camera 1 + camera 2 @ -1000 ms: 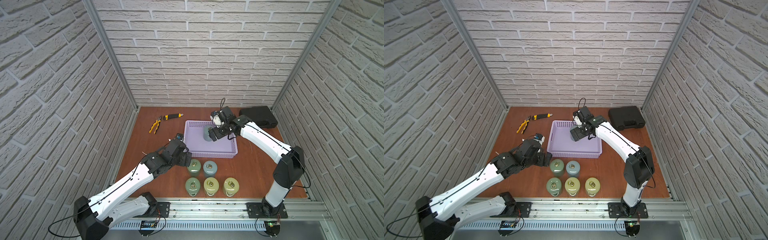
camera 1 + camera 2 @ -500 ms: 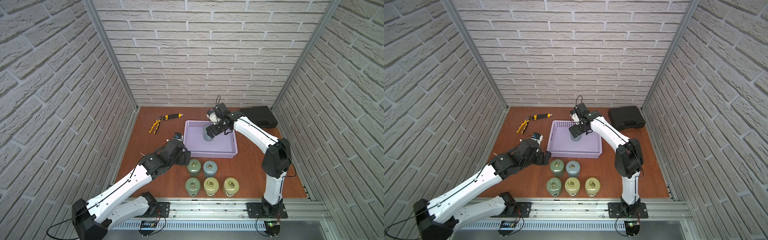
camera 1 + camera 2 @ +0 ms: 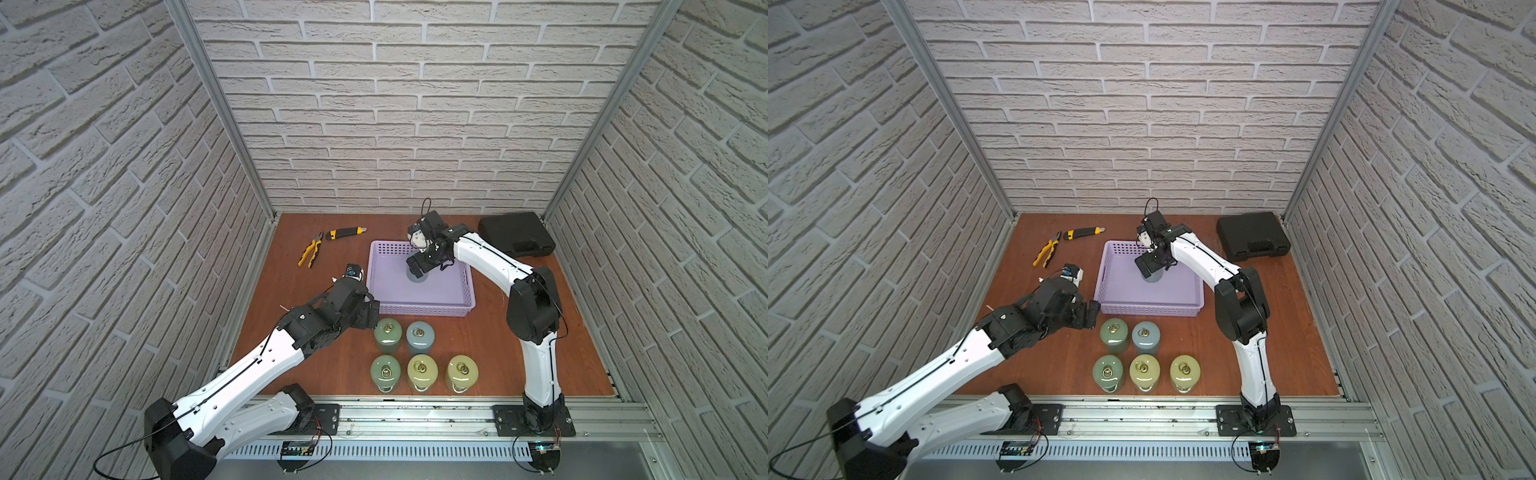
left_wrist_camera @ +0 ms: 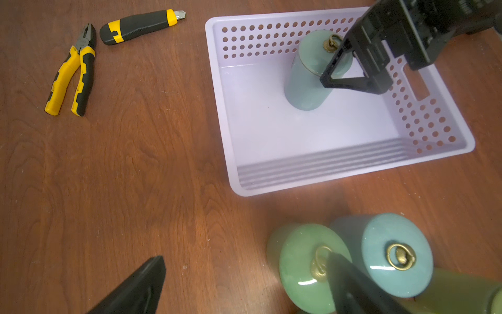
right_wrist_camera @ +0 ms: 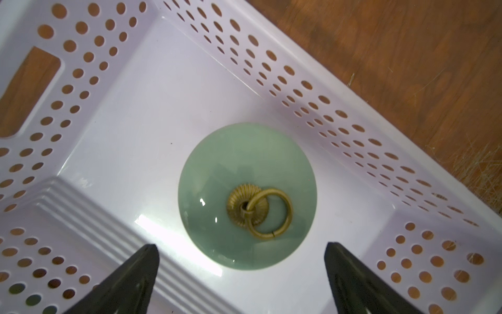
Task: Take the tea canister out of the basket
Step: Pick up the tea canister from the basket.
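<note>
Fingers (image 5: pixel 127 282) spread wide, the right gripper (image 5: pixel 241 246) is hovering over the pale green tea canister (image 5: pixel 239 168) standing upright near the lavender basket's (image 5: pixel 298 95) centre. The left gripper (image 4: pixel 245 257), also spread, is hovering left of five canisters (image 3: pixel 422 369) on the near table (image 3: pixel 490 332).

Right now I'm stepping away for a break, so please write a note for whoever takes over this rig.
Grippers: the right gripper is open, poised over the canister, not gripping it. The left gripper is open and empty, raised beside five other canisters on the table.
Things: the canister stands upright in the basket.
Done: approach only.
Left: close on the canister, lift it clear of the basket, set it on the table.
</note>
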